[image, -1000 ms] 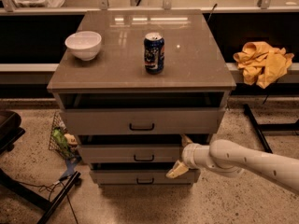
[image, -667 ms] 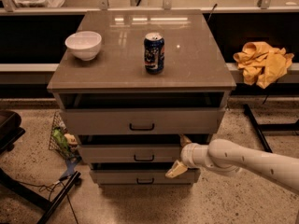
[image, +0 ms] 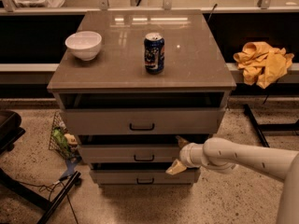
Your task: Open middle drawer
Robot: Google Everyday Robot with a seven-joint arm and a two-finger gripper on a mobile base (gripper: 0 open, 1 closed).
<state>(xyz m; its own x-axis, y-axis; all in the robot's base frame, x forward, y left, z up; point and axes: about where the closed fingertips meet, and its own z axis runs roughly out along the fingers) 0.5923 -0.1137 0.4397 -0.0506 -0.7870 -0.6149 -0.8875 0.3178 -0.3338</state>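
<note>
The grey cabinet has three drawer fronts, each with a small black bar handle. The middle drawer [image: 121,154] sits between the taller top drawer [image: 140,121] and the smallest bottom drawer [image: 140,176]. All three fronts stand a little out from the frame, with dark gaps above them. My gripper [image: 179,154] is at the right end of the middle drawer's front. One pale finger shows above the front's top edge and one below it, so the fingers straddle the front. The white arm [image: 247,158] comes in from the right.
A white bowl [image: 83,45] and a blue soda can [image: 154,53] stand on the cabinet top [image: 196,55]. A yellow cloth [image: 262,62] lies on a ledge at the right. A wire basket with rubbish [image: 62,138] and black chair legs [image: 28,190] are on the floor at the left.
</note>
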